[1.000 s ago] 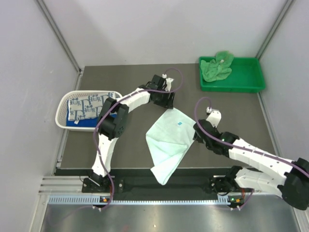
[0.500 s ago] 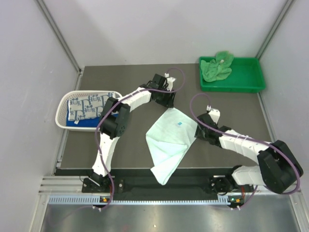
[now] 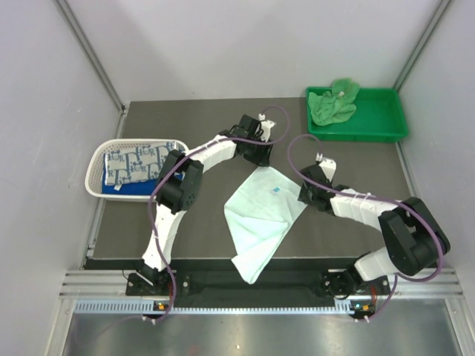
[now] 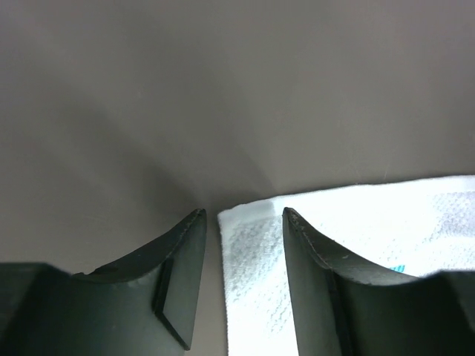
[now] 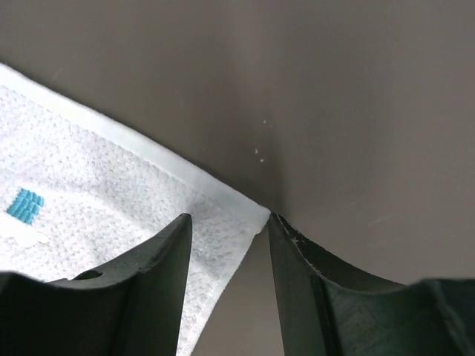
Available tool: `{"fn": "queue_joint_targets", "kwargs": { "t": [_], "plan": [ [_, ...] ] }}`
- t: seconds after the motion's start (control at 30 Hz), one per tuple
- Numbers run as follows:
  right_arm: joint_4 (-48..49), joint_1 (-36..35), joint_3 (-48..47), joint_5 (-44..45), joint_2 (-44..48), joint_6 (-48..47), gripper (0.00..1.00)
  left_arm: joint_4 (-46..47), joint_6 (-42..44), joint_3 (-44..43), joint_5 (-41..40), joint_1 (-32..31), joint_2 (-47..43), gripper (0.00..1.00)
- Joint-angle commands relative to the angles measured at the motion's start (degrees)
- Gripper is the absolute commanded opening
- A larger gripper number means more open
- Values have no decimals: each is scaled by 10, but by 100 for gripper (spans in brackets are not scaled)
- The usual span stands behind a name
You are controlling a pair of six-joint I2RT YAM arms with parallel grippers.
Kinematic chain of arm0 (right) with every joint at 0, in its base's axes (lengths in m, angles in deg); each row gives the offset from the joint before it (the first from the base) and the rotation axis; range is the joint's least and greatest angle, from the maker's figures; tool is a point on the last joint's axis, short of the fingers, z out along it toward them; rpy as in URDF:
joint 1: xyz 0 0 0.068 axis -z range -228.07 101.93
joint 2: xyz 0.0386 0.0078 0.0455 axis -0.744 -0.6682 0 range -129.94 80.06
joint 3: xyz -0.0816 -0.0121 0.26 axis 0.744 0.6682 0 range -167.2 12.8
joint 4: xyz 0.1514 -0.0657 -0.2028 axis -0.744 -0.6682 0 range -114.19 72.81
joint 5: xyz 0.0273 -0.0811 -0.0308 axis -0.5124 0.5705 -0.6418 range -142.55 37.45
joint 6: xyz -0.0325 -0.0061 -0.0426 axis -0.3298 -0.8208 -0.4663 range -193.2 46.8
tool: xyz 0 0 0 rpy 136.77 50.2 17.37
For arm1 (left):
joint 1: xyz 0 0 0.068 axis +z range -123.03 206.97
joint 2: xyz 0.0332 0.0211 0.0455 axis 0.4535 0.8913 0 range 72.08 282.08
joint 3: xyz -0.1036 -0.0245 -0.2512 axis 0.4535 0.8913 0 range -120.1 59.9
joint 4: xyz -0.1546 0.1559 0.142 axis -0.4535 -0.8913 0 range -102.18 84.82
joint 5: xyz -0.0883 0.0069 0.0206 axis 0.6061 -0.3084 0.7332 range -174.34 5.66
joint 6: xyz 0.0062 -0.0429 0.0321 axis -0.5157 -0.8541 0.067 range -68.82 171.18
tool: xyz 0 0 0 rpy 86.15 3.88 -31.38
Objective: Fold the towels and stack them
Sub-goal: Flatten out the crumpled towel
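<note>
"What's the setting?"

"A dark grey table [image 3: 200, 237] boxed in by pale walls [image 3: 223, 44], with a green tray [image 3: 378, 126] at the far right and a white basket [image 3: 96, 185] on the left."

"What has changed since a second ago?"

"The right arm's elbow has swung outward, and the left gripper [image 4: 241, 215] has narrowed its jaws. The towel hasn't moved."

"Where's the pale mint-white towel [image 3: 260, 211]?"

"It lies spread mid-table. Its far corner sits between the left gripper's parted fingers. Its right corner sits between the jaws of the right gripper [image 5: 226, 219], which are also apart."

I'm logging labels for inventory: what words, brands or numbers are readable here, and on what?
None can be read.
Teal tag on the pale towel: too small, no letters legible.
Blue-grey marks on the patterned towel in the basket: too blurred to read.
</note>
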Motion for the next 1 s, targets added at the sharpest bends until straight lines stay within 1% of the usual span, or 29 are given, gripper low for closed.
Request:
{"fn": "queue_joint_targets", "kwargs": {
  "t": [0.0,0.17,0.2,0.27,0.3,0.33,0.4,0.43,0.47,0.5,0.53,0.6,0.77,0.9,0.97],
  "plan": [
    [10,6,-14,-19,-22,-12,46,-73,9,14,6,-7,42,50],
    [14,6,-24,-31,-42,-19,43,-74,6,28,7,-9,31,44],
    [16,6,-27,-33,-44,-21,42,-75,5,32,8,-8,30,41],
    [18,6,-28,-41,-51,-23,38,-76,5,35,12,-9,28,34],
    [21,6,-29,-42,-56,-24,37,-76,4,36,12,-8,28,29],
    [22,6,-29,-42,-58,-25,33,-75,1,37,12,-9,28,20],
    [21,7,-34,-43,-61,-29,27,-75,-1,39,15,-9,27,13],
    [19,6,-37,-43,-66,-31,20,-76,-3,38,13,-8,25,8],
    [17,6,-42,-43,-67,-33,17,-75,-7,36,5,-9,23,0],
    [17,6,-44,-44,-67,-35,13,-77,-13,35,4,-9,18,0],
    [15,6,-46,-44,-68,-35,6,-77,-16,33,4,-8,16,0],
    [13,6,-54,-43,-69,-40,0,-70,-24,34,-13,-7,9,0],
    [-17,7,-81,-22,-40,-59,0,-39,-59,55,-57,-7,-40,0],
    [-44,7,-109,-2,5,-78,0,-20,-80,79,-119,-6,-103,0],
    [-59,8,-132,5,28,-94,0,-15,-91,91,-137,-6,-136,0]
  ]
}}
